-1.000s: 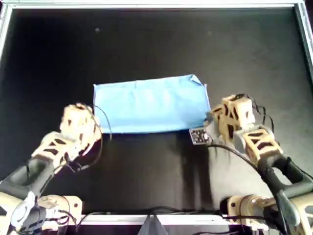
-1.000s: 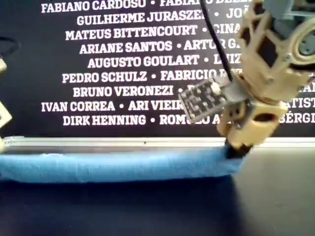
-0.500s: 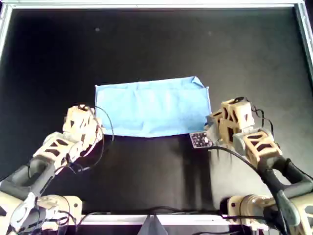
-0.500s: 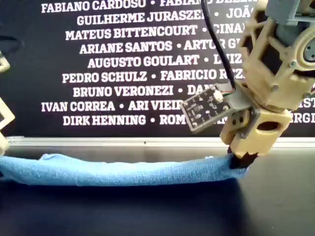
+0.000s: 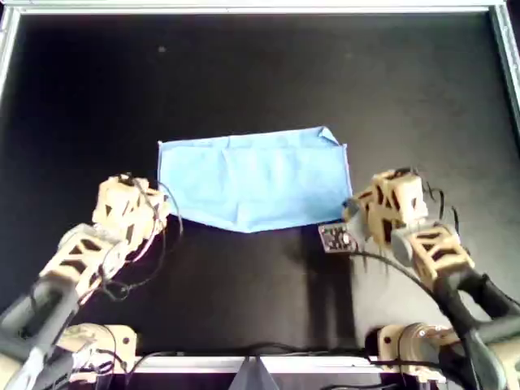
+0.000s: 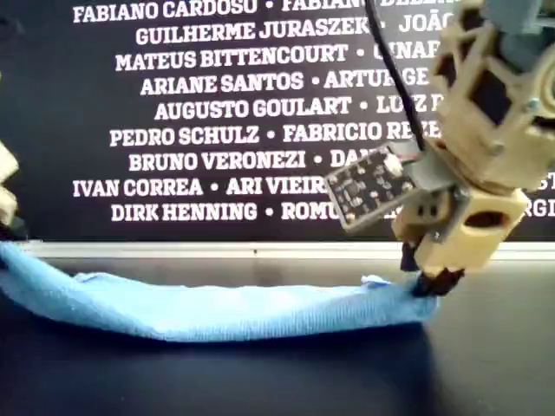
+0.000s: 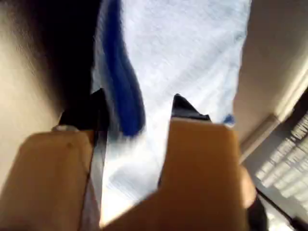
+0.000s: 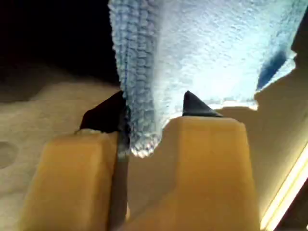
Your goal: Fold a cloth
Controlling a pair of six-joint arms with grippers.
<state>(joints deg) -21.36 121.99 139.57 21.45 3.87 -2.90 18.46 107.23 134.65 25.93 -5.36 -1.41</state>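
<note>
The blue cloth lies on the black tabletop, between both pincers. The left pincer is open around one near corner. The right pincer is open at the other.

The cloth lies mid-counter in the overhead view, folded. The left claw is at its near-left corner, the right claw at its near-right corner, and a name board stands behind.

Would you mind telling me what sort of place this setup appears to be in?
Probably a robotics lab or demo stand: a black work surface with a metal-framed edge, two arms with open grippers at a blue cloth, and a backdrop wall of printed names.
</note>
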